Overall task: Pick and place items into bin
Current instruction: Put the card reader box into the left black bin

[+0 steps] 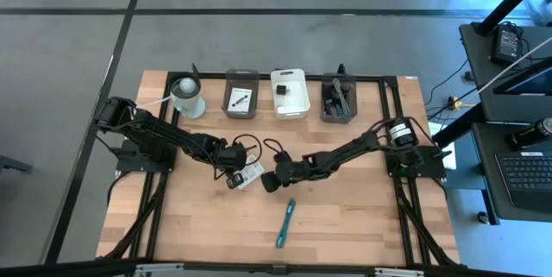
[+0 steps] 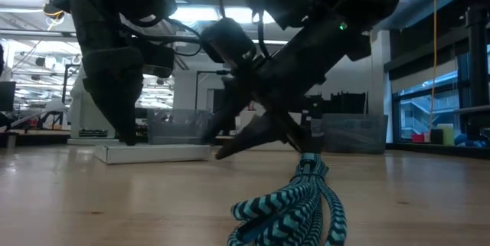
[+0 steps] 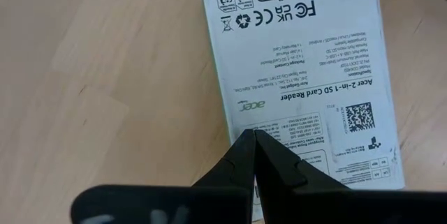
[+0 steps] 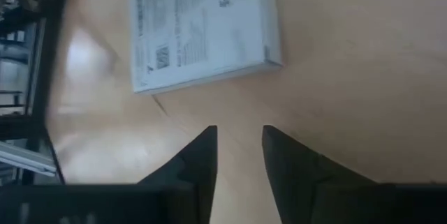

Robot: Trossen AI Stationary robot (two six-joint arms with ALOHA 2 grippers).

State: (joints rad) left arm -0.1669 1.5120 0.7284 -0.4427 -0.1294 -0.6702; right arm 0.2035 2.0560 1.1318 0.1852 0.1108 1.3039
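Here, from above, both arms reach toward the middle of the wooden bench (image 1: 345, 217). The left pincer (image 1: 235, 178) sits on the near edge of a white card box (image 1: 251, 172), and the right pincer (image 1: 269, 179) lies just beside that box on its other side. A bundled teal and black cord lies alone nearer the front edge, well apart from both arms. Along the far edge stand a white cup (image 1: 187, 97), two grey bins (image 1: 241, 94) (image 1: 338, 97) and a white bin (image 1: 290, 92).

At bench level, the box (image 2: 153, 153) lies flat under the left arm, while the right arm slants down next to it. A teal and black braided cord (image 2: 295, 204) sits close to the camera.

From the left wrist, the pincer (image 3: 254, 135) is clenched, its tips pressed together and resting on the printed face of the box (image 3: 300, 63), gripping nothing.

From the right wrist, the pincer (image 4: 239, 137) stands released with a clear gap between its fingers (image 4: 199, 155), over bare wood, just short of the corner of the box (image 4: 202, 25).
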